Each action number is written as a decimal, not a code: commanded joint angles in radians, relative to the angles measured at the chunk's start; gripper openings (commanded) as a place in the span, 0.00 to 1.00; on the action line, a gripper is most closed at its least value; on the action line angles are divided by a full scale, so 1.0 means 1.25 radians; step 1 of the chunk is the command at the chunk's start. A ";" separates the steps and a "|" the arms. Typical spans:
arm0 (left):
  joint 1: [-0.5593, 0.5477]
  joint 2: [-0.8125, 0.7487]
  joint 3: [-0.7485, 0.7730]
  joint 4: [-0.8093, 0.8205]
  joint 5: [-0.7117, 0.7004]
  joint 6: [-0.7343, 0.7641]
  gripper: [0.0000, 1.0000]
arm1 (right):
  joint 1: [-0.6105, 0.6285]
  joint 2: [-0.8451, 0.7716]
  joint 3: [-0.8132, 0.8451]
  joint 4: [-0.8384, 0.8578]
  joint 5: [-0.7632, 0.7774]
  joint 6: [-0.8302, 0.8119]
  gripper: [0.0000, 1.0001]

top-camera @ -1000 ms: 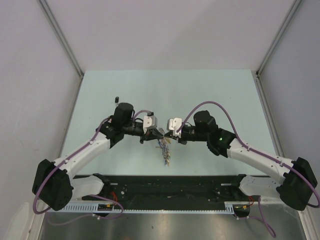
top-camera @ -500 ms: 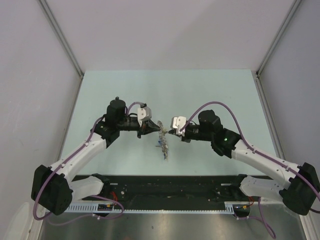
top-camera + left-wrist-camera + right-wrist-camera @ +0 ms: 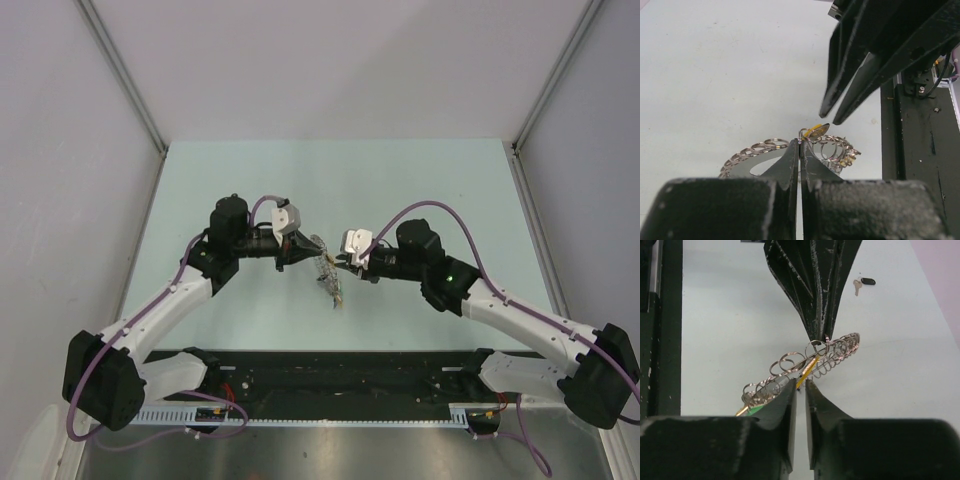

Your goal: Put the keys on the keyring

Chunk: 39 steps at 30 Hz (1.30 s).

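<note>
The keyring (image 3: 326, 272), a silvery ring fringed with small rings and tags, hangs between the two grippers above the table. My left gripper (image 3: 306, 254) is shut on its wire, as the left wrist view (image 3: 800, 142) shows. A yellow-headed key (image 3: 808, 368) hangs from a small ring right at that grip and also shows in the left wrist view (image 3: 815, 131). My right gripper (image 3: 801, 386) stands just below the yellow key with its jaws a narrow gap apart; its fingers (image 3: 832, 100) show parted. A black-headed key (image 3: 863, 282) lies far off on the table. The red key is out of view.
A green tag (image 3: 758, 409) and more small keys hang at the ring's low end (image 3: 337, 300). The pale green table (image 3: 420, 190) is walled on three sides. A black rail (image 3: 340, 365) runs along the near edge between the arm bases.
The two grippers have drawn slightly apart: the left one moved up a little with the keyring, which hangs much as before. The right gripper shifted slightly right.
</note>
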 commanded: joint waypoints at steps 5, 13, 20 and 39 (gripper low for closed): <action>0.003 -0.031 0.009 0.047 -0.004 -0.020 0.00 | 0.034 -0.018 -0.003 0.157 0.093 0.076 0.41; -0.003 -0.041 0.012 0.043 -0.027 -0.030 0.00 | 0.099 -0.007 -0.018 0.200 0.191 0.048 0.41; -0.011 -0.047 0.015 0.033 -0.046 -0.027 0.00 | 0.141 0.022 -0.022 0.237 0.286 0.028 0.41; -0.024 -0.050 0.017 0.033 -0.046 -0.032 0.00 | 0.164 0.078 -0.022 0.261 0.390 -0.001 0.35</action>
